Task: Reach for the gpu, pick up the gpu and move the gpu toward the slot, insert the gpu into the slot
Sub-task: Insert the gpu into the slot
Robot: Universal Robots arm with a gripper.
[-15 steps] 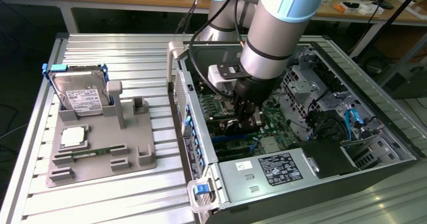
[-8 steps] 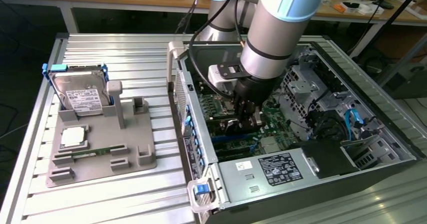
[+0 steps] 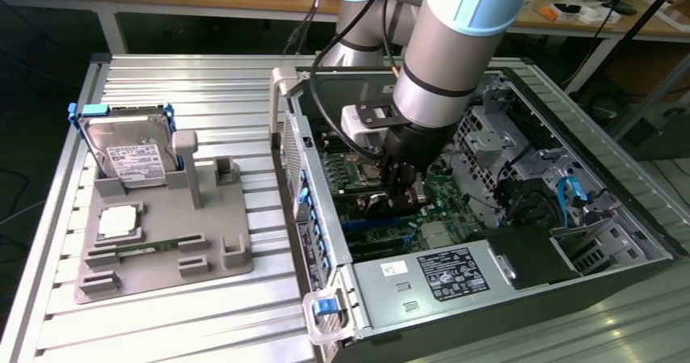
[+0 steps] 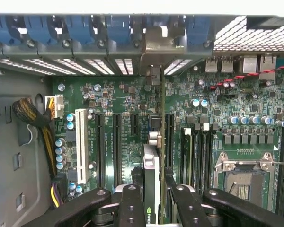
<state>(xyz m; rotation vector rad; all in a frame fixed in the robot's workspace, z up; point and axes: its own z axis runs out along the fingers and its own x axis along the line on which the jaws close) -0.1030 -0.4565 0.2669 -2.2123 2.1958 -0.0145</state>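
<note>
Green gpu (image 4: 151, 177) edge-on — hand (image 4: 151, 201) clamped

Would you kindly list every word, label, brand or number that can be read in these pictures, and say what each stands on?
No text can be read with certainty.
gpu, clamped edge-on in the gripper: a green-and-white logo near its lower end, lettering too blurred to quote.
Hard drive: white label, print too small.
Power supply: dark label, too small.
Motherboard: white silkscreen markings, unreadable.
</note>
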